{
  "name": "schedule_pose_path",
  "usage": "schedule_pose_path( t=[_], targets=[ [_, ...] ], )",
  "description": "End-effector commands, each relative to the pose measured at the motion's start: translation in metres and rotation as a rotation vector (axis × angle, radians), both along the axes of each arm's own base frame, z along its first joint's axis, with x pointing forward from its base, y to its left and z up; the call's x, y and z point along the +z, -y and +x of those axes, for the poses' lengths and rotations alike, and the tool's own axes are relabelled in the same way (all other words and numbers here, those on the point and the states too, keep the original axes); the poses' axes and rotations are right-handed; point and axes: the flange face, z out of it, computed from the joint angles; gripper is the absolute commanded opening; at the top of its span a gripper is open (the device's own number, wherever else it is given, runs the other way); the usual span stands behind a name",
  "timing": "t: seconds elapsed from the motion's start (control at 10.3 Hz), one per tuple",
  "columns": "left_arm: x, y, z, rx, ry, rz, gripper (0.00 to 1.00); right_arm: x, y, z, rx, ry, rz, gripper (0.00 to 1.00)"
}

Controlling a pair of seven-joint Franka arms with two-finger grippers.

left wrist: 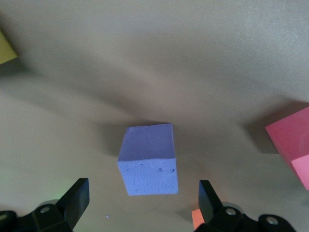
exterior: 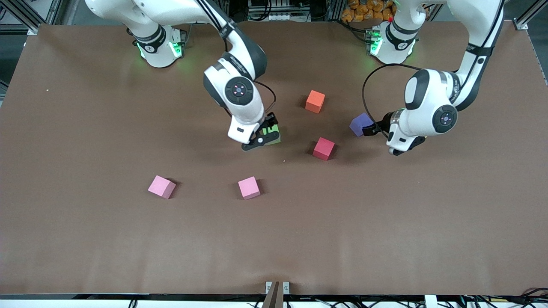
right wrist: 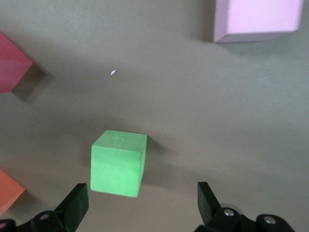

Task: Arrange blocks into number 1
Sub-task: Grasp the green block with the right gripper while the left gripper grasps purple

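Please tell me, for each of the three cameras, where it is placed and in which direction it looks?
Front view: high across the table, facing both arms; sees most blocks.
Left wrist view: looks down between the open left gripper fingers at the purple block.
Right wrist view: looks down between the open right gripper fingers at the green block.
Shared: both wrist views show the red block.

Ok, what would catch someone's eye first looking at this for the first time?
Probably both arms hanging over blocks at once: the right tool is open over the green block, and the left tool is open over the purple block. Bright red, orange and two pink blocks dot the brown table.
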Motion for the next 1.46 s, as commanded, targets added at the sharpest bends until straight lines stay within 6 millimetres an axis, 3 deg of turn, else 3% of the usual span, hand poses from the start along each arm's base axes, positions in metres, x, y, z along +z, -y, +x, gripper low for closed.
schedule_pose_path(
  t=[0.0,0.49,1.36],
  targets=[
    [-0.017,0.002,0.007,0.022,-0.027,-0.022,1.00,-0.018,-0.022,-0.014,-0.044,0.004,0.005,1.00],
    [-0.022,0.007,0.005,0.045,-0.037,-0.068,1.00,-0.044,-0.022,-0.025,-0.069,0.011,0.000,1.00],
    [-0.056,0.002,0.001,0.061,-0.080,-0.093,1.00,-0.082,-0.029,-0.039,-0.102,0.015,-0.004,1.00]
  ],
)
